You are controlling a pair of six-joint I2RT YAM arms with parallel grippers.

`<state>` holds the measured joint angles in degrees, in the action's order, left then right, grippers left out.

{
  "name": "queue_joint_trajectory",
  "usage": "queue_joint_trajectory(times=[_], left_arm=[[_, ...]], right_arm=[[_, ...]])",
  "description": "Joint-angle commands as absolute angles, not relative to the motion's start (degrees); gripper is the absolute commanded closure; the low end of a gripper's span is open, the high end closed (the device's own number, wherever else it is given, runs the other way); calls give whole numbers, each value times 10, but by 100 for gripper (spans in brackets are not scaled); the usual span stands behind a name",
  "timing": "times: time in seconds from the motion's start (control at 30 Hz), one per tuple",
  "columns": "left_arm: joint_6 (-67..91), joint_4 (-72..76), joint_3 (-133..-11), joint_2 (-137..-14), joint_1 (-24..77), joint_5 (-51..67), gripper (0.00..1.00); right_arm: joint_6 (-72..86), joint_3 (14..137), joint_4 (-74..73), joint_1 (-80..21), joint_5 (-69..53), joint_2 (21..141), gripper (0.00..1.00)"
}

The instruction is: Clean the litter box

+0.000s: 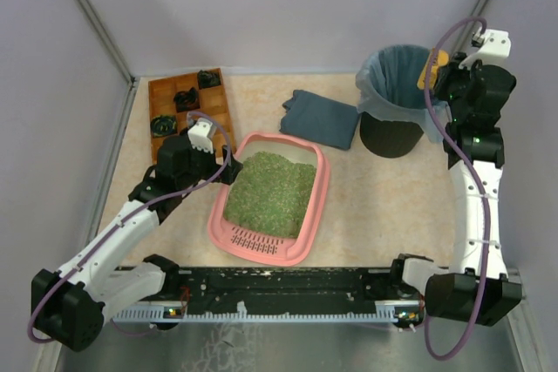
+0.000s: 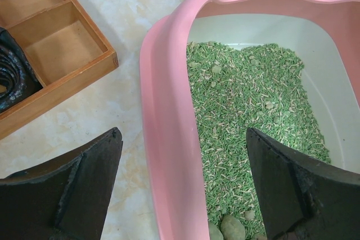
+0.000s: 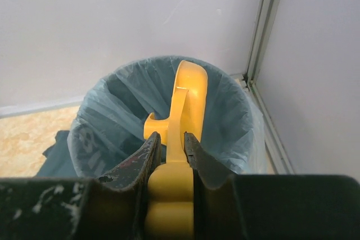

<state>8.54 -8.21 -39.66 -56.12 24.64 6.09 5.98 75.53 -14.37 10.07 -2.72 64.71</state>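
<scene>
1. The litter box (image 1: 320,191) lay directly under the left gripper (image 2: 183,139), with its grille (image 1: 260,244) end toward the arm bases and green litter (image 2: 247,94) spread over most of its floor
2. The left gripper was released, jaws wide, straddling the box's left rim: one finger (image 2: 84,184) was outside over the table and the other inside above the litter; this looked like a stance for pinching the rim to steady or tilt the box, though no pad touched it yet
3. A few grey-green clumps (image 2: 232,226) sat just beside the inner finger, so there was probably waste left to lift out
4. The right gripper (image 3: 169,139) was clenched on the handle of a yellow scoop (image 3: 190,91), which pointed ahead of it and down into the bin (image 1: 391,135); held so, anything in the scoop would drop into the blue-grey bag (image 3: 112,99), but whether the bowl was empty could not be told
5. The bin stood just below and ahead of that gripper, well apart from the box, so each scoopful would need a carry across the table
6. A folded blue-grey cloth (image 1: 321,118) lay between bin and box, just beyond the box's far rim, possibly under the scoop's way back
7. A wooden tray (image 2: 62,43) lay just left of the left gripper, with dark items (image 2: 11,77) in some compartments, near enough to crowd the outer finger if that arm swung outward
</scene>
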Motion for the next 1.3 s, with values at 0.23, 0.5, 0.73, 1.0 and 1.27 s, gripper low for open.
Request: queue_joint_trajectory(times=[0.23, 0.5, 0.73, 1.0, 1.27], left_arm=[[79, -83, -416, -564, 244, 68, 6], [80, -92, -422, -565, 244, 51, 9], [98, -94, -424, -576, 225, 84, 9], [112, -98, -429, -600, 198, 118, 20], [115, -93, -429, -614, 185, 141, 27]], right_arm=[[141, 767, -27, 107, -180, 590, 100], [287, 752, -8, 68, -258, 559, 100], [238, 738, -84, -155, -126, 547, 100], [234, 671, -158, -367, -4, 545, 100], [309, 617, -212, -493, 52, 574, 100]])
